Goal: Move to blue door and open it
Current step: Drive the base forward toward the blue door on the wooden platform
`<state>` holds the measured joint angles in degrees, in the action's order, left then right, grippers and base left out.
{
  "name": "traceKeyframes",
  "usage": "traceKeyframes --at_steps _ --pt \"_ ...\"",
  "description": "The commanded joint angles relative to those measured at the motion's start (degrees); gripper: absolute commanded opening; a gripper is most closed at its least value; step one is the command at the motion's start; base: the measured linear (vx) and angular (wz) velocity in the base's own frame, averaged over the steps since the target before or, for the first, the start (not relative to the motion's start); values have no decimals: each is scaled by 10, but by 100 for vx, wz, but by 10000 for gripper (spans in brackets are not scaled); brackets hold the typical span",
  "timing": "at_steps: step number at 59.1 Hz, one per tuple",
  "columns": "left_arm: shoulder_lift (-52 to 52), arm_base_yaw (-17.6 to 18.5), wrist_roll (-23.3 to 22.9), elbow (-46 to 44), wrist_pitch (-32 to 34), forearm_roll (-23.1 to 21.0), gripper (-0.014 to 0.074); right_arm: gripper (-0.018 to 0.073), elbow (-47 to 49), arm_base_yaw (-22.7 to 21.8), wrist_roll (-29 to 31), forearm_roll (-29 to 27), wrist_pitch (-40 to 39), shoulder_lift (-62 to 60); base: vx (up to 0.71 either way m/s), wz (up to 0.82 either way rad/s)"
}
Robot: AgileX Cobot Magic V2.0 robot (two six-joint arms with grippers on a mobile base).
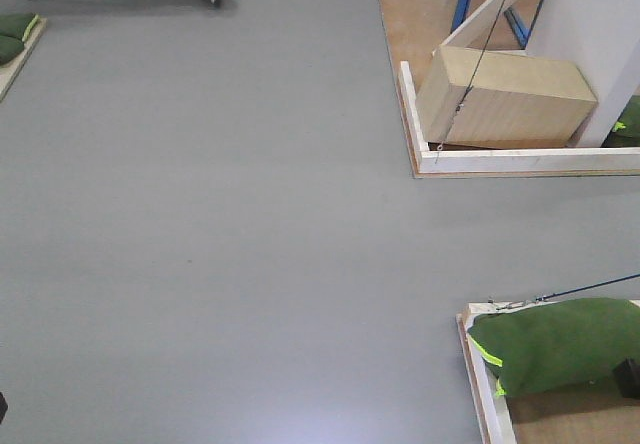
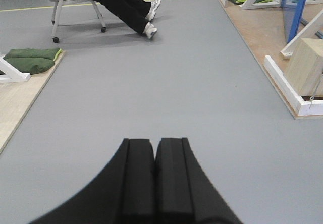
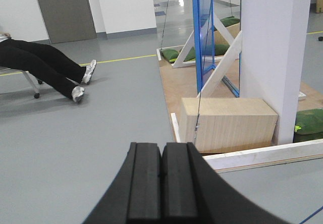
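The blue door (image 3: 204,27) shows nearly edge-on as a tall glossy blue panel, far ahead and right of centre in the right wrist view. It stands on a wooden platform behind white diagonal braces, and its handle is not visible. The left wrist view catches the blue door (image 2: 291,4) at the far upper right. My left gripper (image 2: 154,146) is shut with nothing in it, low over the grey floor. My right gripper (image 3: 162,148) is also shut and holds nothing. Both are well short of the door.
A pale wooden box (image 3: 228,124) sits inside a white kerb (image 3: 262,156), beside a white wall panel (image 3: 275,57). A thin cable (image 1: 478,69) runs down to the kerb. A green sandbag (image 1: 555,344) lies near right. A seated person's legs (image 2: 123,4) and chair (image 2: 60,12) are far left.
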<state>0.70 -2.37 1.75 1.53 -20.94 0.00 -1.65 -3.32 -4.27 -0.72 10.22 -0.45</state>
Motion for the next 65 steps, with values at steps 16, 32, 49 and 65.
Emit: traceKeyframes --at_steps 16,32,49,65 --pt "9 -1 -2 2 45 0 70 6 -11 -4 3 1 -48 -11 2 -1" --pt "10 -1 -2 2 45 0 70 6 -11 -4 3 1 -48 -11 5 -1" --pt "10 -1 -2 2 45 0 70 6 -11 -4 3 1 -48 -12 12 2" --pt "11 0 -2 2 45 0 70 6 -11 -4 3 1 -48 -12 16 11"
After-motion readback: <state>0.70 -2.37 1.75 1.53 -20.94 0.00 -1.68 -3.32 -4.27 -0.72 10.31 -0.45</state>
